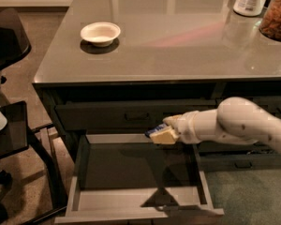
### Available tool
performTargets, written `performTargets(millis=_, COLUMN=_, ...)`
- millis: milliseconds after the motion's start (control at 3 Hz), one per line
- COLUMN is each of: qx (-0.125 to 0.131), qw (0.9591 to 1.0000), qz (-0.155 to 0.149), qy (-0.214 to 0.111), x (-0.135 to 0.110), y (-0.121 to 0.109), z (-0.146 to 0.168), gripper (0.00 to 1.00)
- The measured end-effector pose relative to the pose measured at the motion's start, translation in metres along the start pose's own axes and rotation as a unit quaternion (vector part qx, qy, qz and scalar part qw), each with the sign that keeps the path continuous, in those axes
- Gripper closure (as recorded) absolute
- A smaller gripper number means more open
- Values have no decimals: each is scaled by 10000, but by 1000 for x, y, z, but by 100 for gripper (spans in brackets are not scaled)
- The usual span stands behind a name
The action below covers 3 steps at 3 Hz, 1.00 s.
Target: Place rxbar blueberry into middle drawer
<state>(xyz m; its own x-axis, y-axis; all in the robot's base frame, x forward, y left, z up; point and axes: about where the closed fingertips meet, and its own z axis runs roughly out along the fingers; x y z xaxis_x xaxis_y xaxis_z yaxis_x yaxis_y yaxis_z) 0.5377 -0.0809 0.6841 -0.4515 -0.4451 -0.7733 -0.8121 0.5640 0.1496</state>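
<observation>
Bowl [100, 33]: white, at 10 o'clock on the worktop [178, 55], well apart from the action.
Middle drawer [131, 201]: pulled out at 6 o'clock, its floor bare and in shadow.
Top drawer [107, 117]: shut, just above the open box.
Rxbar blueberry [153, 130]: only a blue sliver showed, pinched at the tip of the tool [162, 135]. It hung above the back of the open box, towards 1 o'clock of its floor, and was not yet set down.
Tool: closed narrow on the bar, just below the top drawer's front.
Arm [234, 124]: reached in from 3 o'clock.
Risk: as I judged it, letting go from that height so near the back wall could tip the bar onto its edge or lodge it against the wall. Lowering further could knock the arm on the drawer's right side.
</observation>
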Motion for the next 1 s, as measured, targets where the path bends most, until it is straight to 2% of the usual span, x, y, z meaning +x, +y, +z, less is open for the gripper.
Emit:
performTargets(millis=333, qx=-137, qw=9998, qz=140, qy=46, x=47, y=-11, z=56, gripper=100)
performTargets(millis=667, qx=-137, qw=9998, qz=140, qy=46, x=47, y=-11, z=56, gripper=100)
performTargets(millis=1000, qx=-284, qw=9991, qz=320, qy=10, x=76, y=-13, z=77, gripper=100)
